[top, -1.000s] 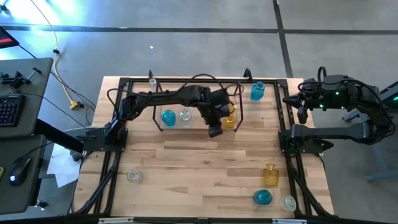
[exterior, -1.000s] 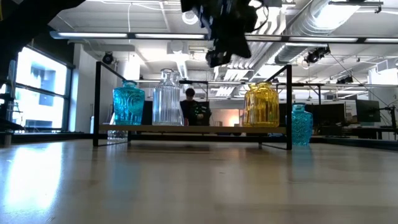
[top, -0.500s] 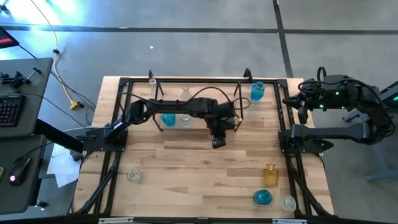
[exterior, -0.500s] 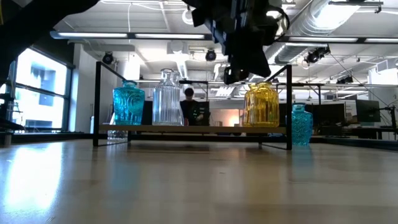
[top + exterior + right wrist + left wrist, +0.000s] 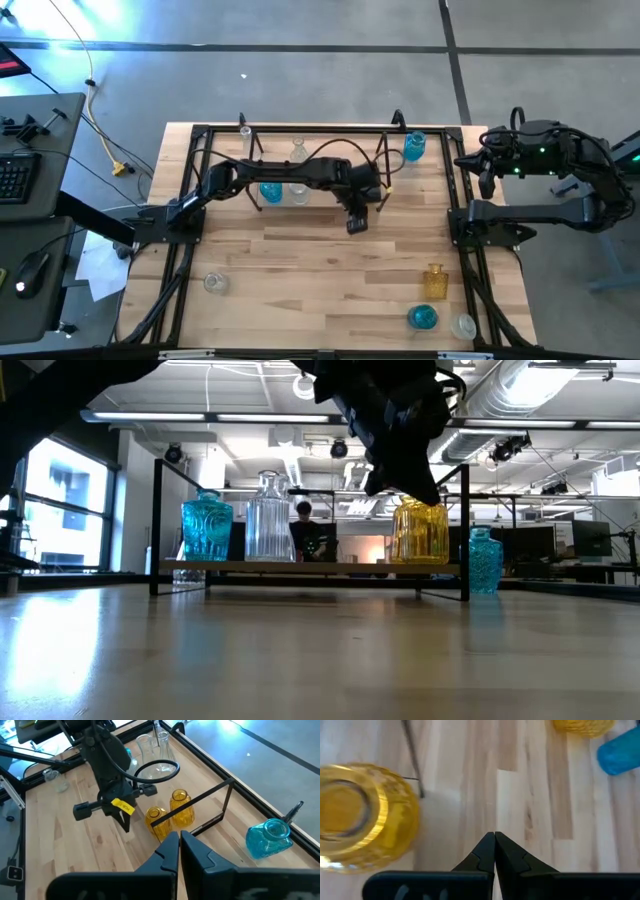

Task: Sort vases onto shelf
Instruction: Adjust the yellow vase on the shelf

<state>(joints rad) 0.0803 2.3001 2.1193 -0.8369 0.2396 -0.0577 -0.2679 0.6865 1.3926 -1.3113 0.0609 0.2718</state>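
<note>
Near edge of the table (image 5: 330, 280): clear vase (image 5: 214, 283) at front left; amber vase (image 5: 435, 281), blue vase (image 5: 423, 317) and a clear one (image 5: 464, 326) grouped at front right. Mid table: left gripper (image 5: 356, 223) hangs just in front of the shelf (image 5: 262, 207), fingers pressed together, holding nothing, tips pointing down at bare wood. On the shelf, seen from the low view: blue vase (image 5: 206, 528), clear ribbed bottle (image 5: 268, 518), then amber vase (image 5: 421, 530) at the right end, partly behind the left arm. The right wrist view shows 2 amber vases (image 5: 175, 812) side by side there. Far side: blue vase (image 5: 414, 146) outside the shelf at back right, 2 clear bottles (image 5: 297, 149) along the back rail. Right gripper (image 5: 489, 172) parked off the table's right edge, closed, empty.
</note>
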